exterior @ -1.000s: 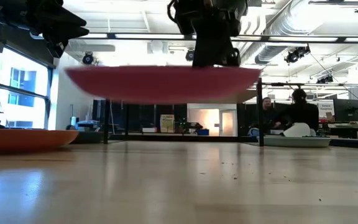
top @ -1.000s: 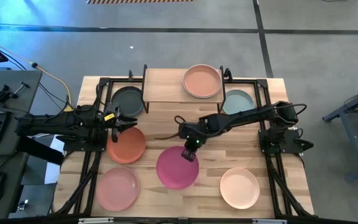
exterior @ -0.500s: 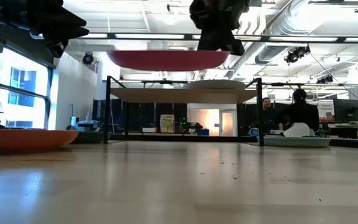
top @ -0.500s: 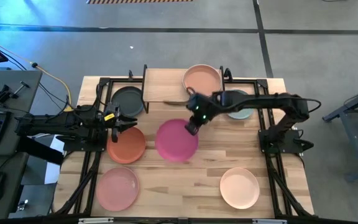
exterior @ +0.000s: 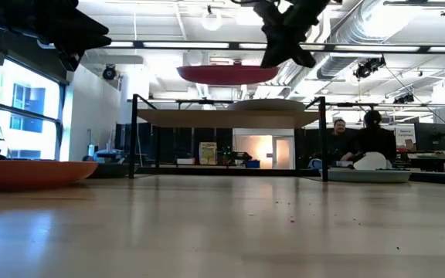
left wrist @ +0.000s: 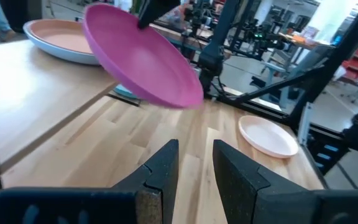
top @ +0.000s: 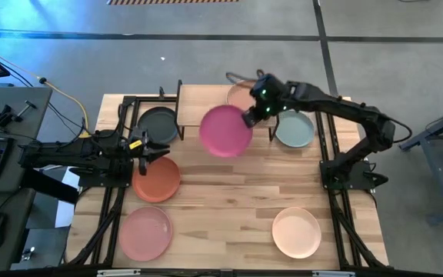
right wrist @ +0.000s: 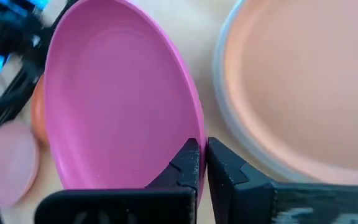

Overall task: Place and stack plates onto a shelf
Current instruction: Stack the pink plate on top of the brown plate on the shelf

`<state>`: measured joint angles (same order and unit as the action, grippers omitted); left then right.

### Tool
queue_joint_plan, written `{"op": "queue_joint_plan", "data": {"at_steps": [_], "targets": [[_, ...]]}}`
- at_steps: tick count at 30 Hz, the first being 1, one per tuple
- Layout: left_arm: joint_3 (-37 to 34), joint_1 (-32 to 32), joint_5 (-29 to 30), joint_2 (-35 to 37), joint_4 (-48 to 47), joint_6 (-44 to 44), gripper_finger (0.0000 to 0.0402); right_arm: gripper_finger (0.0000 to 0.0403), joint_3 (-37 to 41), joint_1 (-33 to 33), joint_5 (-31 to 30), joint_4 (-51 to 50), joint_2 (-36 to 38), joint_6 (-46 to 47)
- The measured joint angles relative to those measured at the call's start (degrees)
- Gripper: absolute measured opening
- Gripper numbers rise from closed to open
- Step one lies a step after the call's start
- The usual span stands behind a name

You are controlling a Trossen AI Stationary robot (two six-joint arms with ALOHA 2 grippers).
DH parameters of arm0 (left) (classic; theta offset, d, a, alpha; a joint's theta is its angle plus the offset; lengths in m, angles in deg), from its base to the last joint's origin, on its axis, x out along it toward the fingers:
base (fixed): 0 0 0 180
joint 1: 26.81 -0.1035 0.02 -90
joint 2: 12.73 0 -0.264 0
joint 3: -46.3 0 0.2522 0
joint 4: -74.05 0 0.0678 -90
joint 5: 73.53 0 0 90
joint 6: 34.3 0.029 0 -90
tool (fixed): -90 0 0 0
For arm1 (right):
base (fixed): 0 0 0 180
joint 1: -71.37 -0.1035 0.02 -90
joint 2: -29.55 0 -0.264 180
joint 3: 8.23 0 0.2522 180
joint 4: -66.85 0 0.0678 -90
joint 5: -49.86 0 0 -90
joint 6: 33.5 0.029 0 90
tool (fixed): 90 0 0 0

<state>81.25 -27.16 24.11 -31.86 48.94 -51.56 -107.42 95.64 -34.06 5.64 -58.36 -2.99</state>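
I am gripping the magenta plate (top: 226, 131) by its rim with my right hand (top: 250, 118), fingers pinched tight on the edge, holding it in the air over the front edge of the shelf (top: 198, 106), beside the tan plate (right wrist: 303, 87) lying there. My left hand (top: 146, 148) is hovering over the terracotta plate (top: 157, 181) on the table (top: 229, 215), fingers slightly parted, holding nothing.

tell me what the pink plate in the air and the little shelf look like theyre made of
Magenta plate, held by the right gripper: smooth, matte, evenly coloured, with no shine; likely plastic or matte ceramic, I can't tell which. Shelf: pale wood top with visible grain on thin black legs, probably metal.
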Motion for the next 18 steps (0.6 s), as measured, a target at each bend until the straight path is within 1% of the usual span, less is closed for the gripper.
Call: {"op": "queue_joint_plan", "data": {"at_steps": [7, 10, 13, 18], "targets": [[0.0, -0.01, 3.61, 0.01, 0.0, 1.57, 0.009, 0.0, 0.0, 8.92, 1.67, 0.07, 0.38, -1.9], [0.0, -0.01, 4.79, 0.01, 0.0, 3.03, 0.009, 0.0, 0.0, 12.16, 2.2, 0.03, 0.38, -2.47], [0.0, -0.01, 5.96, 0.0, 0.0, 3.0, 0.009, 0.0, 0.0, 15.34, 3.82, 0.05, 0.38, -2.71], [0.0, -0.01, 8.0, 0.01, 0.0, 3.0, 0.009, 0.0, 0.0, 19.76, 4.41, -0.01, 0.38, -3.9]]}}
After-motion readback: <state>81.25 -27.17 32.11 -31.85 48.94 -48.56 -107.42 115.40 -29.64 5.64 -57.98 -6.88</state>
